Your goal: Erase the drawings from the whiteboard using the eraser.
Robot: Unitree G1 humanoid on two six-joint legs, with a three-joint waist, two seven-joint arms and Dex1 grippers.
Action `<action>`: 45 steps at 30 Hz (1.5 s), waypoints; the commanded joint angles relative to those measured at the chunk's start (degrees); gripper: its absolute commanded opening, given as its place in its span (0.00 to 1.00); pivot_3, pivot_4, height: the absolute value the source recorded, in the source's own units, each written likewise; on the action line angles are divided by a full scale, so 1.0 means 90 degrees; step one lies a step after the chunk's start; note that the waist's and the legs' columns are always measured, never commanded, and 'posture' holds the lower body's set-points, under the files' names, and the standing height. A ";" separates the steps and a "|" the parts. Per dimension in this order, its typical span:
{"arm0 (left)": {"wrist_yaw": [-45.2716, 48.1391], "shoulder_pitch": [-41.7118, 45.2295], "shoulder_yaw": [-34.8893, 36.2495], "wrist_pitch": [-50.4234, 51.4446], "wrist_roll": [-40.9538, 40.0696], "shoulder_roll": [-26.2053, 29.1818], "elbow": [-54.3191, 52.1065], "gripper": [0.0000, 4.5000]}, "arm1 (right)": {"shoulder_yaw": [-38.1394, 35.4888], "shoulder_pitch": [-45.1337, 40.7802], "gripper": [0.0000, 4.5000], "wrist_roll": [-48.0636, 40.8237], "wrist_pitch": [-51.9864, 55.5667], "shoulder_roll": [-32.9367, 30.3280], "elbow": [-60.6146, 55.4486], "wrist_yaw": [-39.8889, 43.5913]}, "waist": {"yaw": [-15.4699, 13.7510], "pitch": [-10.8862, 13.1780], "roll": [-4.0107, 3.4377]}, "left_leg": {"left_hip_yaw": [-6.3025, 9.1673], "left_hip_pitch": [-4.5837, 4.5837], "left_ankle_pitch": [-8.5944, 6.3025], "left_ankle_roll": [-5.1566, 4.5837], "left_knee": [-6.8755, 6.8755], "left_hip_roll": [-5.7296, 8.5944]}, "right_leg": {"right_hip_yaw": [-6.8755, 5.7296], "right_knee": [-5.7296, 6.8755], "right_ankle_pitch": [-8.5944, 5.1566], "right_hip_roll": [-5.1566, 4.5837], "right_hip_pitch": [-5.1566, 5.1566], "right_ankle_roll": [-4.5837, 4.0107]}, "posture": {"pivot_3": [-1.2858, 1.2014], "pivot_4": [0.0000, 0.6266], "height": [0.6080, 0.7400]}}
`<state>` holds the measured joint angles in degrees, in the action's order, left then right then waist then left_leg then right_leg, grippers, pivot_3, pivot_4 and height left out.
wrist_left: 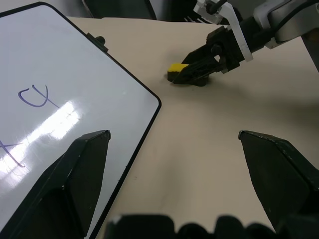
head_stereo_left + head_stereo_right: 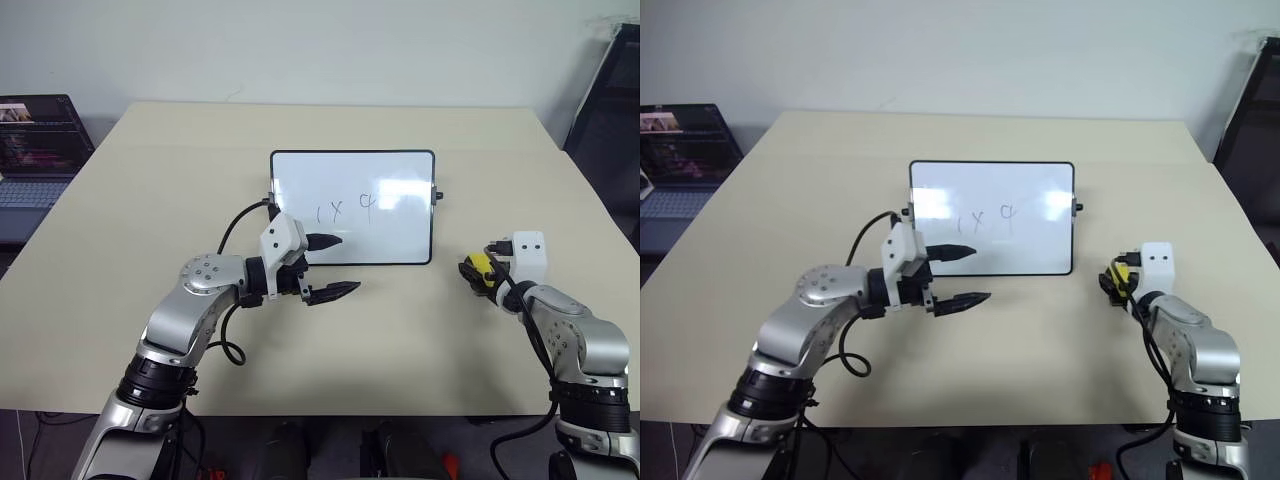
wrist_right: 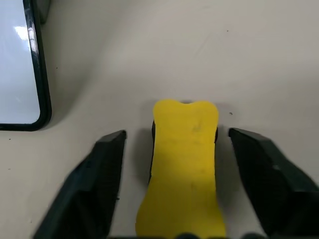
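Note:
The whiteboard (image 2: 390,235) stands upright in the middle of the tan table, with the drawings (image 2: 345,210), a few thin dark strokes, near its centre. To its right on the table rests the yellow eraser (image 2: 480,265), also seen close up (image 3: 184,164). My right gripper (image 2: 475,272) is open and straddles the eraser, one finger on each side with a small gap between each finger and the block. My left gripper (image 2: 335,265) is open at the board's lower left corner, its upper finger in front of the board's edge, its lower finger over bare table.
An open laptop (image 2: 35,150) stands off the table's left side. A dark frame (image 2: 610,100) rises beyond the right edge. Bare tabletop (image 2: 400,330) stretches between my two arms and in front of the board.

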<state>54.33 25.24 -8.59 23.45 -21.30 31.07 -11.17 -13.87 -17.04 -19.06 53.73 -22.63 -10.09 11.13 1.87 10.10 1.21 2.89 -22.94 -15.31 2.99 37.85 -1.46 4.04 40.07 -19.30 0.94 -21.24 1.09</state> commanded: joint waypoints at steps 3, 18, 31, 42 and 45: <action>-0.0095 0.0098 0.0095 0.0041 -0.0050 -0.0022 -0.0309 1.00 | -0.0127 -0.0133 0.32 -0.0005 -0.0195 0.0057 -0.0045 -0.0049 | 0.0001 0.0000 0.0000 | -0.0001 0.0000 0.0000 0.0000 0.0001 0.0000 | 0.0001 0.0000 0.0000 0.0000 0.0000 0.0000 | 0.52 0.24 1.00; -0.1501 -0.1152 0.0830 0.1339 -0.0548 -0.0178 -0.1360 1.00 | 0.0307 0.0485 0.29 -0.0013 -0.0642 -0.0293 -0.1299 0.0604 | -0.0001 0.0001 0.0000 | 0.0003 -0.0005 0.0000 0.0000 -0.0001 -0.0004 | -0.0001 -0.0002 0.0000 -0.0002 -0.0004 0.0000 | 0.52 0.24 1.00; -0.3165 -0.1394 0.1572 0.2108 -0.0436 -0.0477 -0.1721 1.00 | 0.2612 -0.0021 0.29 0.1309 -0.2895 -0.0205 -0.1645 0.1212 | 0.0005 0.0001 0.0005 | 0.0009 0.0012 0.0001 0.0003 0.0010 -0.0002 | -0.0006 0.0013 0.0001 0.0001 0.0007 0.0003 | 0.52 0.24 1.00; -0.2901 -0.0797 0.1209 0.1880 -0.0232 -0.0256 -0.1312 1.00 | 0.3025 -0.2741 0.29 0.2384 -0.3558 0.0369 0.1660 0.1004 | 0.0002 0.0007 0.0005 | 0.0011 0.0000 0.0002 0.0005 0.0003 -0.0006 | -0.0012 -0.0001 0.0002 -0.0004 -0.0002 0.0001 | 0.52 0.24 1.00; -0.2848 -0.0546 0.1076 0.1857 -0.0177 -0.0291 -0.1140 1.00 | 0.3002 -0.3145 0.29 0.2499 -0.3835 0.0518 0.2340 0.0998 | 0.0011 0.0007 0.0005 | -0.0002 0.0000 0.0002 0.0003 0.0008 -0.0004 | -0.0005 0.0010 0.0003 -0.0004 -0.0011 0.0000 | 0.52 0.24 1.00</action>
<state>28.26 19.36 1.49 41.58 -23.43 28.55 -21.37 13.66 -44.14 2.81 21.74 -18.59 9.89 20.44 1.97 10.17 1.26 2.88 -22.93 -15.30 3.02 37.89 -1.52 3.98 40.16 -19.27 0.91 -21.34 1.09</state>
